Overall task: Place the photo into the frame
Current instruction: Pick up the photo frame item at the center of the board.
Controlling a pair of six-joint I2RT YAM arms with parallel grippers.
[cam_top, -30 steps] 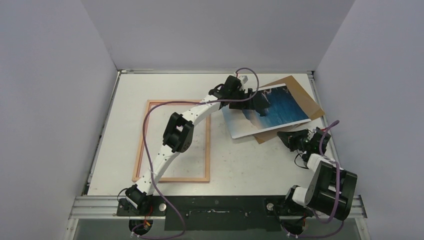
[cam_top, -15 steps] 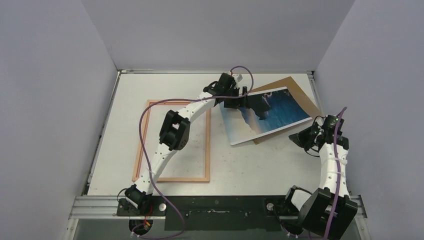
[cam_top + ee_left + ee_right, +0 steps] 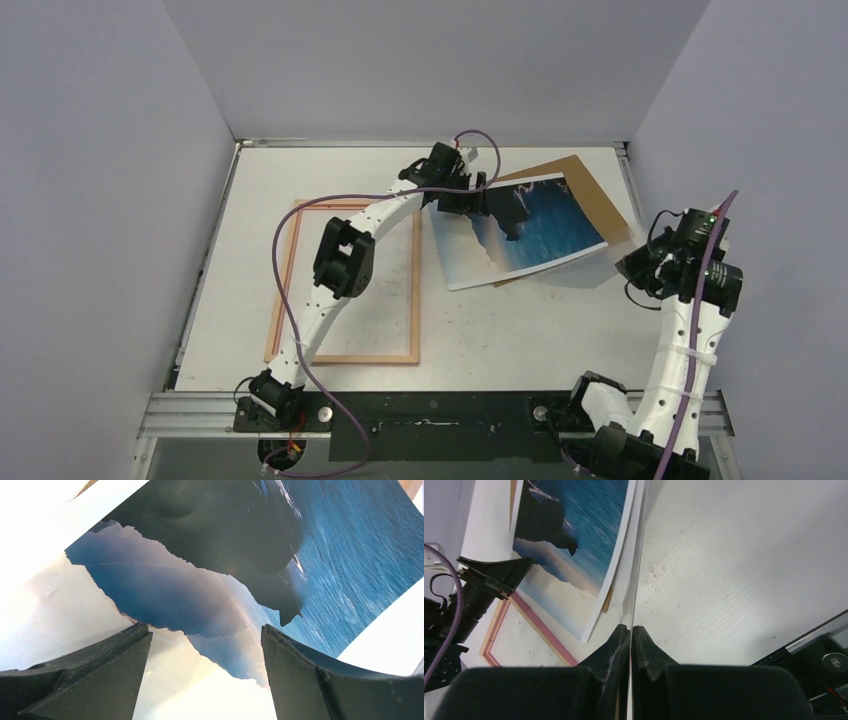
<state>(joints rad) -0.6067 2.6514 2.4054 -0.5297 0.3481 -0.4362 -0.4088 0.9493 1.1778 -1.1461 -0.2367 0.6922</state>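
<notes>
The photo [image 3: 530, 225] of blue sea and dark mountains lies face up, right of the frame [image 3: 283, 290], partly on the brown backing board [image 3: 592, 188]. The frame lies flat with its tan wood side up. My left gripper [image 3: 463, 196] is open, its fingers down at the photo's left, pale-sky end; in the left wrist view the photo [image 3: 225, 545] fills the space beyond the open gripper [image 3: 205, 635]. My right gripper [image 3: 640, 266] is raised at the right, shut [image 3: 630, 628] on the edge of a clear sheet [image 3: 638, 565]. The right wrist view also shows the photo [image 3: 574, 530] and the frame's pink edge [image 3: 541, 637].
The table's right edge and the grey side wall are close to my right arm [image 3: 690, 330]. The purple cable [image 3: 300, 225] of my left arm loops over the frame. A metal rail [image 3: 430, 410] runs along the near edge.
The photo has slid left toward the frame together with my left gripper. My right arm has risen and swung right, away from the photo, with the clear sheet.
</notes>
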